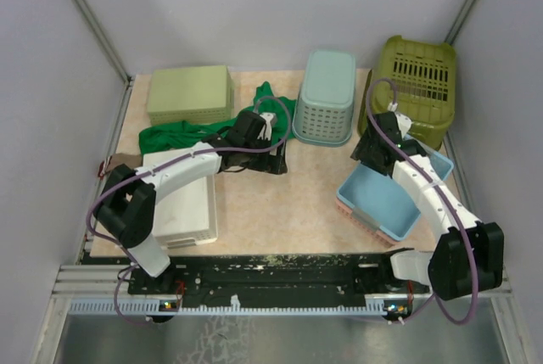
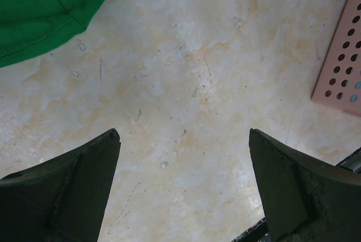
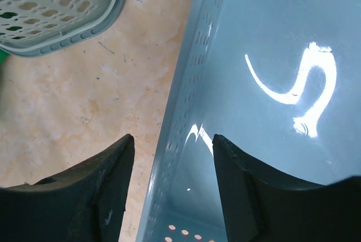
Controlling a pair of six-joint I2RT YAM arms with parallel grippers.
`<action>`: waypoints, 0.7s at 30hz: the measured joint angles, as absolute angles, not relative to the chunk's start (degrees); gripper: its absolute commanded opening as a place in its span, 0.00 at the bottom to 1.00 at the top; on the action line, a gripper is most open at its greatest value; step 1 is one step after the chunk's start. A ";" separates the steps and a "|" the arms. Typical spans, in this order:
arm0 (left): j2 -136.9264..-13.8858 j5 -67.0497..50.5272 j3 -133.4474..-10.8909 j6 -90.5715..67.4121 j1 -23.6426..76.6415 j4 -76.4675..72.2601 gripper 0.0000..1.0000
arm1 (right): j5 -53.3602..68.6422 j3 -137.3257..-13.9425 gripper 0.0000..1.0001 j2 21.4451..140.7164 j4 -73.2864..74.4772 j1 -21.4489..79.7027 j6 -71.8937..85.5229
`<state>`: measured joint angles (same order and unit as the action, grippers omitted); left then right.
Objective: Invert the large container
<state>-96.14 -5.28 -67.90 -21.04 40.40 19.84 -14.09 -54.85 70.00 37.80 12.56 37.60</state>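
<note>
- Straddling one wall of the blue bin (image 3: 186, 95), the right gripper (image 3: 172, 140) had its jaws apart, one finger outside over the tabletop (image 3: 84, 95) and one inside, not pinching.
- That placement looked like a reach to grip the bin and turn it upside down, though I couldn't be sure.
- Over the tabletop, the left gripper (image 2: 184, 135) hung wide open, holding nothing, with a green cloth (image 2: 39, 11) nearby.
- Just beyond the right gripper, in the far right corner, sat another container (image 1: 416, 84), untouched. It was a deep olive-green tub with rounded corners, and its slotted face was turned upward, so it seemed tipped or already inverted.
</note>
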 measured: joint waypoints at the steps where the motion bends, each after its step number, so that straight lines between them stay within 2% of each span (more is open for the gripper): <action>1: -96.12 -5.26 -67.88 -21.12 40.40 19.88 1.00 | -14.13 -54.81 0.45 70.61 37.63 12.56 37.71; 5: -95.81 -5.10 -67.33 -21.21 40.40 20.01 1.00 | -14.50 -54.74 0.22 71.00 36.67 12.38 37.89; 7: -95.50 -5.04 -66.74 -21.23 40.40 20.01 1.00 | -14.61 -54.74 0.18 71.00 36.05 12.19 37.98; 9: -95.35 -5.04 -66.32 -21.23 40.40 20.10 1.00 | -14.66 -54.74 0.21 70.96 35.62 12.03 37.91; 13: -95.35 -5.04 -65.93 -21.26 40.40 20.21 1.00 | -14.68 -54.59 0.40 70.63 35.48 11.29 37.17; 15: -95.33 -5.04 -65.91 -21.28 40.40 20.25 1.00 | -14.59 -53.89 0.44 70.26 35.31 10.63 36.62; 19: -95.33 -5.15 -65.91 -21.41 40.42 20.23 1.00 | -13.89 -53.54 0.44 70.57 35.09 10.15 35.90; 21: -95.31 -5.15 -65.89 -21.43 40.40 20.25 1.00 | -13.65 -53.54 0.40 71.24 34.76 10.15 35.57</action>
